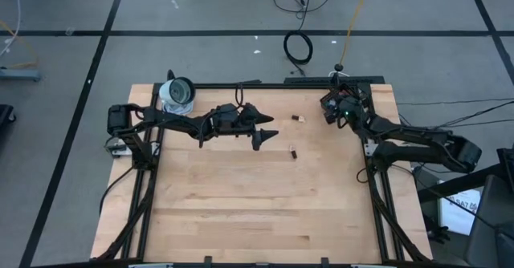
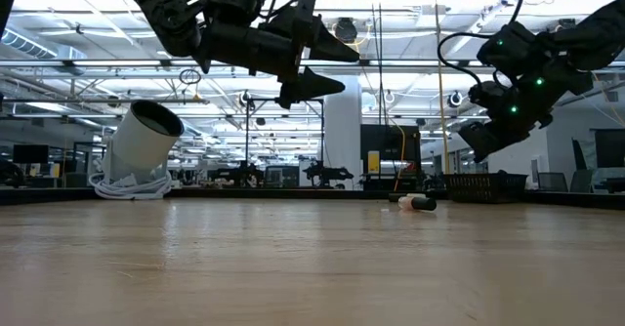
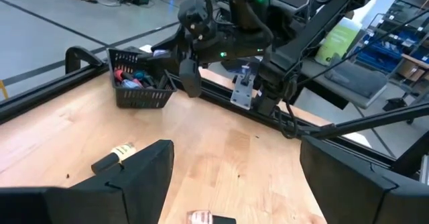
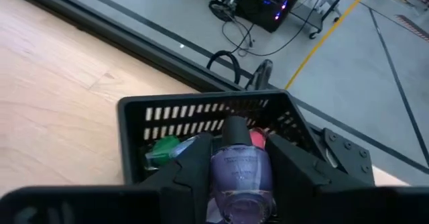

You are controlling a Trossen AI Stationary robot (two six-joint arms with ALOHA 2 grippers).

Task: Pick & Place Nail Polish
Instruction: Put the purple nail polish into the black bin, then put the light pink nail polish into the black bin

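The table is pale wood planks inside a black frame, its near half bare. Toward the middle, two polish bottles lie on their sides: one just right of centre, another beyond it at about 1 o'clock. A white cylinder on a coil of cable sits at the far left corner, about 11 o'clock. A black slatted basket stands at the far right corner, about 1 o'clock, with green, red and other bottles inside. Beyond the table lies grey floor crossed by dark tape lines, with cables and a yellow cord; the low view shows a large hall with ceiling trusses and lights.

The left arm reaches from the left edge toward the centre, raised well above the wood. The left gripper points right, fingers spread wide, gripping nothing; the two loose bottles lie on the wood ahead of it.

The right arm comes from the right edge, bent back to the far right corner. The right gripper hangs above the basket, fingers closed around a purple bottle with a dark cap, held upright over the basket's contents.
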